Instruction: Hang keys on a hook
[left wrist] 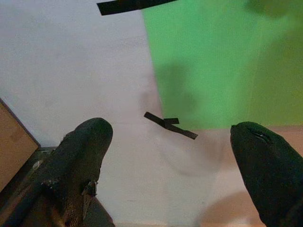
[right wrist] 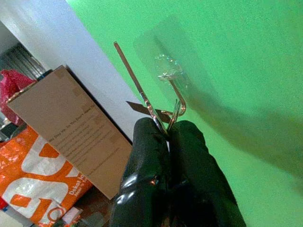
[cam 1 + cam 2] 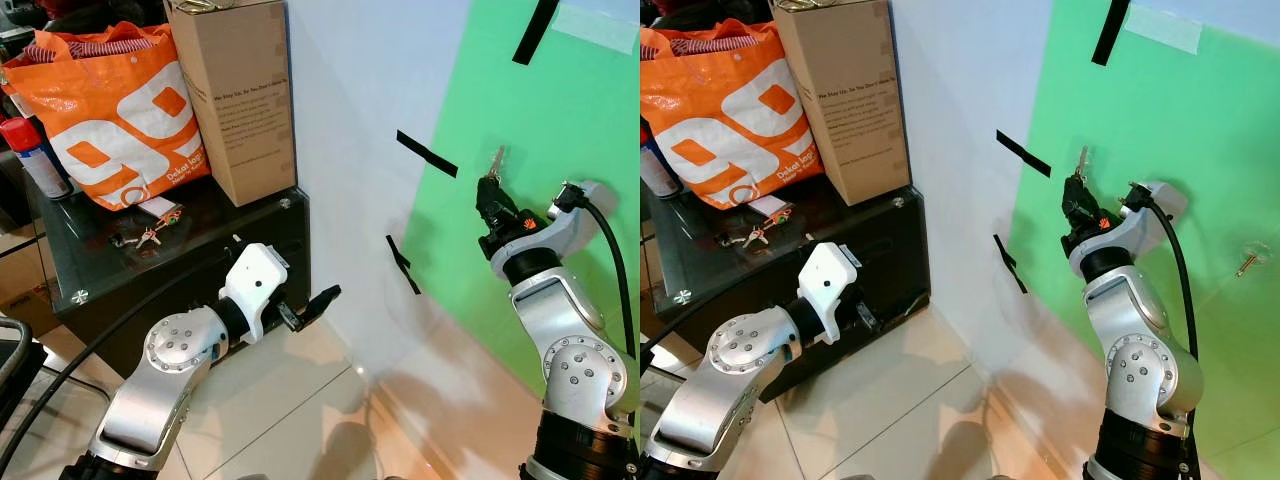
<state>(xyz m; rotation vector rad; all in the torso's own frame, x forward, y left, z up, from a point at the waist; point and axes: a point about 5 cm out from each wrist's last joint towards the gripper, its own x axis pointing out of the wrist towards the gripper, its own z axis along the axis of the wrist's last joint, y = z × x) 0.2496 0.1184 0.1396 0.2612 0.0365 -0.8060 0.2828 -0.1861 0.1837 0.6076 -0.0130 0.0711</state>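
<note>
Green wall panel ahead, white wall to its left. Held up against the green: key (image 3: 496,160), thin bright metal, pinched at its lower end by right end effector (image 3: 490,190), fingers clenched on it, blade standing above the fingertips. Probably light, stiff and slick; best gripped low by the head, leaving any ring free to slip over the hook (image 3: 1247,262). Clear hook stuck on the green panel, apart from the key, off to the robot's right. Left end effector (image 3: 308,308) low above the floor, fingers spread, holding nothing. Beyond it, dark glass worktop (image 3: 210,215) with another key bunch (image 3: 148,237) near its front edge, orange bag (image 3: 110,120) and brown carton (image 3: 240,90) toward the back
</note>
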